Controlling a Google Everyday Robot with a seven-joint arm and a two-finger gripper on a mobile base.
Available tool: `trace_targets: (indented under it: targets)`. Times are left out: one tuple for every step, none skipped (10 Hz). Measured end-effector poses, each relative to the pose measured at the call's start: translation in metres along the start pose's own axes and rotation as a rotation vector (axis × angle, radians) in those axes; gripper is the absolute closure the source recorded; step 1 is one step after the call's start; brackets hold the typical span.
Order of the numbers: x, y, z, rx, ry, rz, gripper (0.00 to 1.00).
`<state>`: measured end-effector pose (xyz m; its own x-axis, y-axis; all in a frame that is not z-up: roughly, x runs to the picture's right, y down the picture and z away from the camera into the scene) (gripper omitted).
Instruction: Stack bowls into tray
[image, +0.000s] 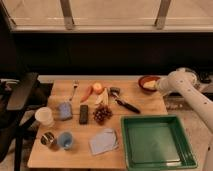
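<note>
Wooden table (75, 156). Green tray (155, 142) sits at its near right corner. White arm (196, 99) is cut off at the right edge. Red-orange bowl (145, 80) sits at the far right corner. Gripper (158, 86) is at the bowl's rim and hides part of it; can't tell whether it grips.

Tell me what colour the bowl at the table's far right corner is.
Red-orange; the camera view shows the bowl with the gripper close beside it.

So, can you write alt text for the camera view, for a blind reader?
A robot arm reaches from the right, its pincer at a red bowl on the far right corner of a wooden table. A green tray with no bowl in it sits at the near right; a white cup and fruit lie to the left.
</note>
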<state>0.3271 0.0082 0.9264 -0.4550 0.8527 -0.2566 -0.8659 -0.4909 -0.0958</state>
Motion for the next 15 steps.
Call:
trace_targets:
  targets:
    - [-0.004,0.003,-0.001,-0.005,0.001,0.012,0.23]
    - [-0.008,0.004,-0.001,-0.009,0.009,0.036,0.23]
    - [-0.011,0.004,0.001,-0.012,0.019,0.06,0.23]
    - [-0.013,0.004,0.002,-0.016,0.026,0.081,0.23]
    - [-0.014,0.005,0.005,-0.018,0.037,0.101,0.23]
    - [-0.015,0.002,0.011,-0.02,0.057,0.133,0.23]
    - [-0.014,-0.002,0.014,-0.02,0.07,0.154,0.23]
    - [-0.014,-0.006,0.017,-0.021,0.081,0.173,0.23]
    - [-0.014,-0.009,0.02,-0.021,0.093,0.187,0.28]
    - [-0.012,-0.011,0.023,-0.019,0.103,0.194,0.38]
    - [-0.012,-0.011,0.023,-0.02,0.106,0.195,0.46]
    - [-0.011,-0.013,0.024,-0.02,0.11,0.196,0.57]
    - [-0.011,-0.015,0.022,-0.021,0.109,0.195,0.67]
    - [-0.011,-0.016,0.02,-0.023,0.107,0.194,0.76]
    - [-0.01,-0.015,0.019,-0.026,0.107,0.189,0.85]
